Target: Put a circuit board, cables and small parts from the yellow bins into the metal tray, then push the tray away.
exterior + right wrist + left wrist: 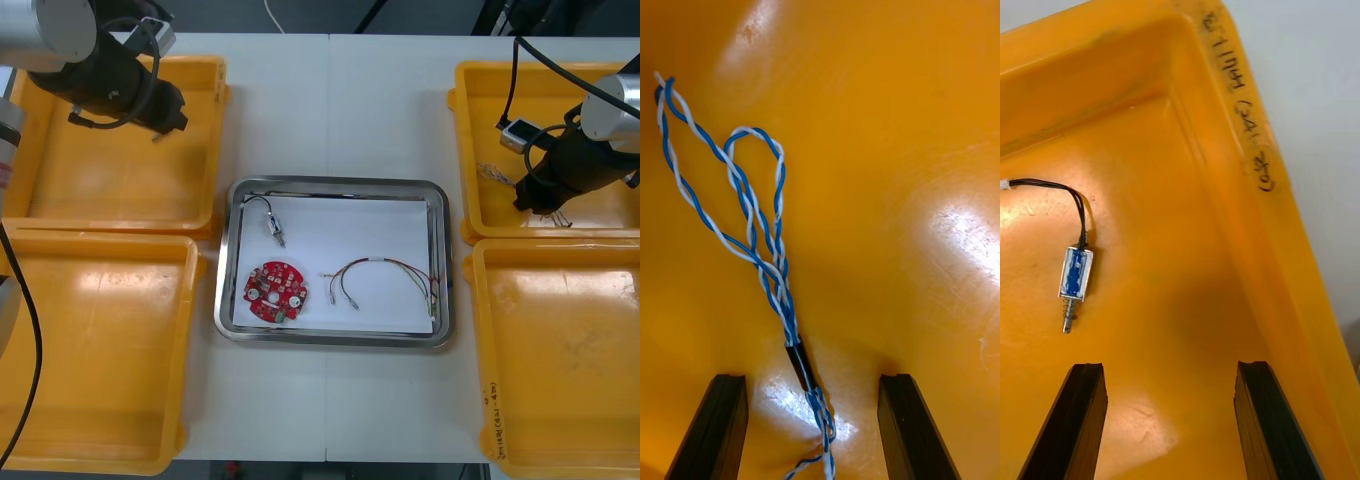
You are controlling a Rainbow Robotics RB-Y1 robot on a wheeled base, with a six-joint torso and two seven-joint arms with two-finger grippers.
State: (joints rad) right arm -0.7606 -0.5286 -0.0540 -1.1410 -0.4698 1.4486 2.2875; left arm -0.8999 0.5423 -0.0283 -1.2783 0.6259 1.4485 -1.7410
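Metal tray (330, 186): is gleaming silver at the rim, white inside.
Yellow bins (100, 370): are showing yellow on both sides of the tray.
Circuit board (275, 292): is showing red with pale dots, inside the tray.
Twisted cable (752, 225): is spiralling blue and white, with a black sleeve.
Small metal part (1075, 274): is showing silver and blue, trailing black wires.
Bench (330, 100): is looking off-white.

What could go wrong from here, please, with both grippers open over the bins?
The right gripper straddles the middle of the twisted blue and white cable; its loops may slip or snag. The small metal part lies beyond and beside the left gripper, so closing now likely grabs nothing.
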